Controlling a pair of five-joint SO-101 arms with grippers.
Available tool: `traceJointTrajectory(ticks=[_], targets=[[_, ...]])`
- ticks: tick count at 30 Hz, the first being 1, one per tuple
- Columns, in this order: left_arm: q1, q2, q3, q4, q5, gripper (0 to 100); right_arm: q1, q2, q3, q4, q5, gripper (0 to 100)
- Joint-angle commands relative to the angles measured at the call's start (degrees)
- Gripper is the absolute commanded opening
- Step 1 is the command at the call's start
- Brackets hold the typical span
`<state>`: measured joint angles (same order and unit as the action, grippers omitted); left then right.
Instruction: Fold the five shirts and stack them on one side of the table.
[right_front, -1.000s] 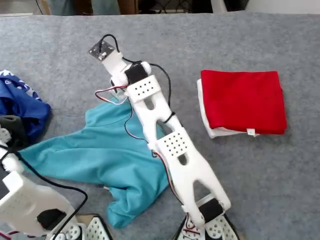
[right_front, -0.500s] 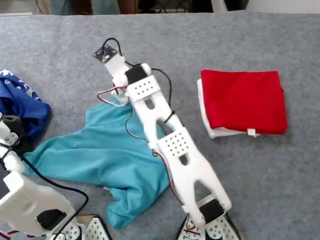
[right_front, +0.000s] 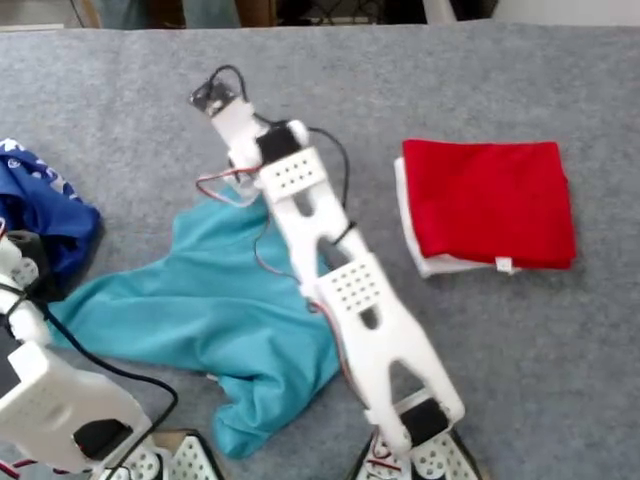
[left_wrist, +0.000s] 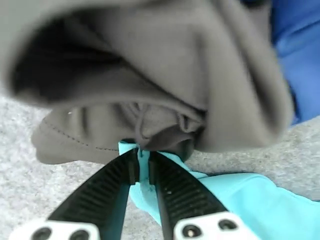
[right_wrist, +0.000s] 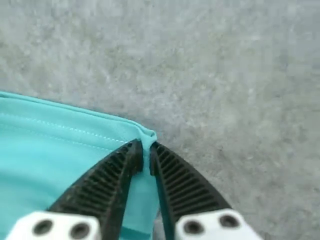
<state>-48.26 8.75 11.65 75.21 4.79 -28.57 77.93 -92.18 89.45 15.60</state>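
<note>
The teal shirt (right_front: 210, 300) lies unfolded and rumpled on the grey tabletop (right_front: 500, 100), left of centre, with one sleeve trailing toward the near edge. The right pincer (right_wrist: 144, 150) is nipped narrow on a hemmed corner of it, at the shirt's far edge. The right arm (right_front: 340, 290) stretches from its base at the near edge diagonally across the shirt, nearly straight, wrist bent down over that corner. The left pincer (left_wrist: 142, 160) pinches another teal corner at the shirt's left end, its fingers almost closed on the cloth. A bunched grey garment (left_wrist: 150, 75) sits right against that corner, and the blue shirt (left_wrist: 295, 60) lies just beside it. The left arm (right_front: 50, 400) stands folded at the near-left corner, close to the blue shirt at the left edge. Well apart on the right, a folded red shirt (right_front: 488, 200) rests on a folded white shirt (right_front: 440, 265).
</note>
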Motion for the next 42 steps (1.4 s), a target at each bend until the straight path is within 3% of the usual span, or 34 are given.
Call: traceJointTrajectory(ticks=[1,9,16,22,28,34,42], targets=[[2.1,-2.7,-3.5,-0.5,2.3,3,1.5,-7.1,-2.8,1.6,-0.4,1.4],[6.7,-9.7,-9.0,4.4,2.9,3,3.3,-24.4,-3.7,7.4,-0.4,1.4],[12.3,-20.5,-23.3,12.8,2.9,3,3.8,-44.8,-3.7,10.9,-0.4,1.4],[15.9,-28.7,-38.2,16.3,3.0,3,6.2,-61.2,-3.6,5.5,-1.0,1.4],[16.7,-33.4,-48.3,19.7,8.9,3,11.8,-72.4,-3.6,-5.8,-6.3,1.4],[16.2,-35.9,-56.4,25.2,10.7,3,11.8,-77.1,-3.5,-8.6,-6.4,1.4],[16.1,-45.2,-59.6,25.6,7.6,3,8.4,-81.4,-3.5,-8.1,-6.2,1.4]])
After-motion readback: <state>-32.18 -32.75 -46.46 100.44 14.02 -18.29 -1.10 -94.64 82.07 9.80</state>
